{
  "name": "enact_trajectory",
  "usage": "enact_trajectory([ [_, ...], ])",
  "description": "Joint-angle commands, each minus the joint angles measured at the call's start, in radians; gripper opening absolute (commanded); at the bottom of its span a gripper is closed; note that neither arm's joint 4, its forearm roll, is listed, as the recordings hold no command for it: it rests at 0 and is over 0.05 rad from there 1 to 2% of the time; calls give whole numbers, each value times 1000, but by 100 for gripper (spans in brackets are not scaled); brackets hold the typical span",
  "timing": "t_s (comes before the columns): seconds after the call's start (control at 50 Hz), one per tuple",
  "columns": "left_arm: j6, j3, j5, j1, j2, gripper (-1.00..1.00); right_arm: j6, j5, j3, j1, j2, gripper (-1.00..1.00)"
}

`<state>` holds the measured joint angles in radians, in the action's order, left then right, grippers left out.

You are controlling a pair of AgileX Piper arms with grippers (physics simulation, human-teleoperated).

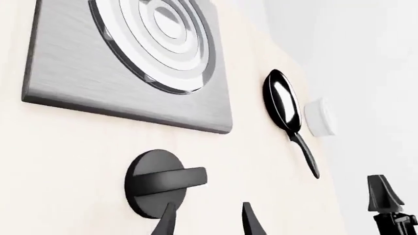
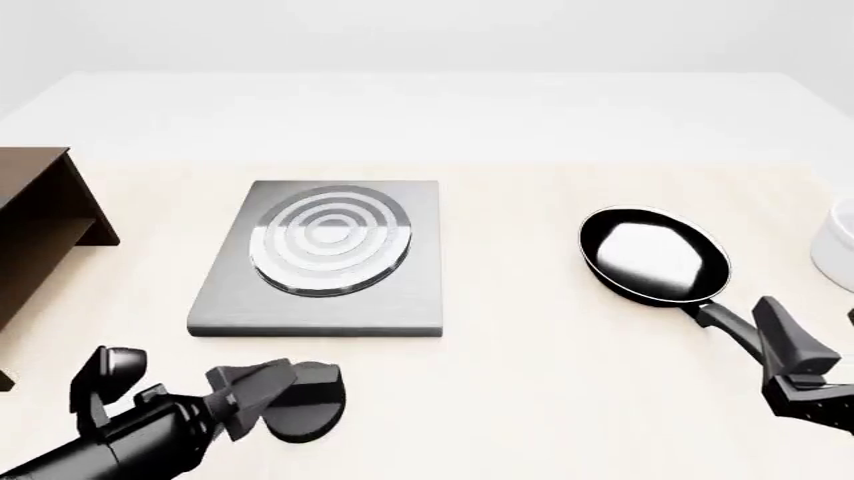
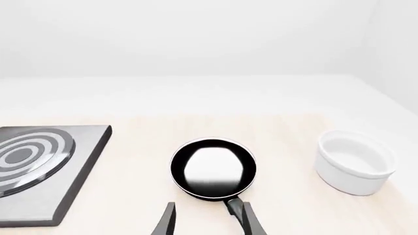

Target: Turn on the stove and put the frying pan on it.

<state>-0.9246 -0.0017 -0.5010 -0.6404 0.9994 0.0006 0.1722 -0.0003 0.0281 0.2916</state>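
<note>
The stove (image 2: 327,300) is a flat grey slab with a ringed silver burner (image 1: 163,29), and its black knob (image 2: 310,402) lies on the table just in front of it. My left gripper (image 1: 207,223) is open and hovers at the knob (image 1: 156,183), with one fingertip (image 1: 166,220) over the knob's edge. The frying pan (image 2: 654,255) sits on the table to the right. Its handle (image 3: 238,213) runs between the fingers of my open right gripper (image 3: 209,223), close to one finger; nothing is clamped.
A white cup (image 3: 356,161) stands right of the pan, near the table's right edge. A brown wooden shelf (image 2: 34,230) stands at the far left. Bare tabletop lies between stove and pan.
</note>
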Motion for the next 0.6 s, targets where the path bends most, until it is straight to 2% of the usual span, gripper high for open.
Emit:
enact_trajectory([
  [0.02, -19, 2, 397, -34, -457, 100, 0, 11, 0, -1, 17, 100],
  [0.06, 3, 2, 459, -38, -521, 100, 1, 18, 0, -3, 26, 100],
  [0.14, 123, -23, 576, 12, -624, 100, 2, 17, 0, -5, 25, 100],
  [0.18, 257, -136, 764, 101, -714, 100, 2, 13, 0, -3, 21, 100],
  [0.2, 403, -237, 893, 199, -776, 100, 3, 13, 0, -4, 21, 100],
  [0.24, 559, -319, 989, 299, -843, 100, 5, 12, 0, -6, 21, 100],
  [0.28, 597, -332, 1017, 357, -888, 100, 5, 10, 0, -6, 17, 100],
  [0.3, 634, -338, 1025, 393, -905, 100, 7, 9, 0, -7, 16, 100],
  [0.32, 712, -345, 1033, 459, -932, 100, 7, 7, 0, -7, 13, 100],
  [0.34, 727, -340, 1029, 464, -962, 100, 7, 5, 0, -8, 11, 100],
  [0.36, 782, -324, 1015, 500, -963, 100, 2, 7, 0, -6, 13, 100],
  [0.38, 884, -277, 947, 594, -998, 100, 3, 24, 0, -6, 31, 100],
  [0.4, 866, -249, 894, 609, -999, 100, 15, 22, 0, -1, 23, 100],
  [0.42, 848, -203, 860, 684, -999, 100, 15, 21, 0, -1, 22, 100],
  [0.44, 864, -144, 820, 683, -996, 100, 33, 1, 0, 14, -4, 100],
  [0.46, 864, -144, 820, 683, -996, 100, 45, -19, -1, 17, -27, 100],
  [0.48, 956, -131, 751, 689, -999, 100, 52, -54, -7, 22, -59, 100],
  [0.52, 992, -100, 699, 670, -999, 100, 48, -193, -67, 11, -150, 100],
  [0.54, 1036, -71, 678, 690, -999, 100, 59, -272, -112, 1, -187, 100],
  [0.56, 1011, -65, 673, 681, -999, 100, 55, -305, -134, -6, -194, 100],
  [0.6, 1012, -61, 670, 682, -999, 100, 54, -357, -190, -19, -186, 100],
])
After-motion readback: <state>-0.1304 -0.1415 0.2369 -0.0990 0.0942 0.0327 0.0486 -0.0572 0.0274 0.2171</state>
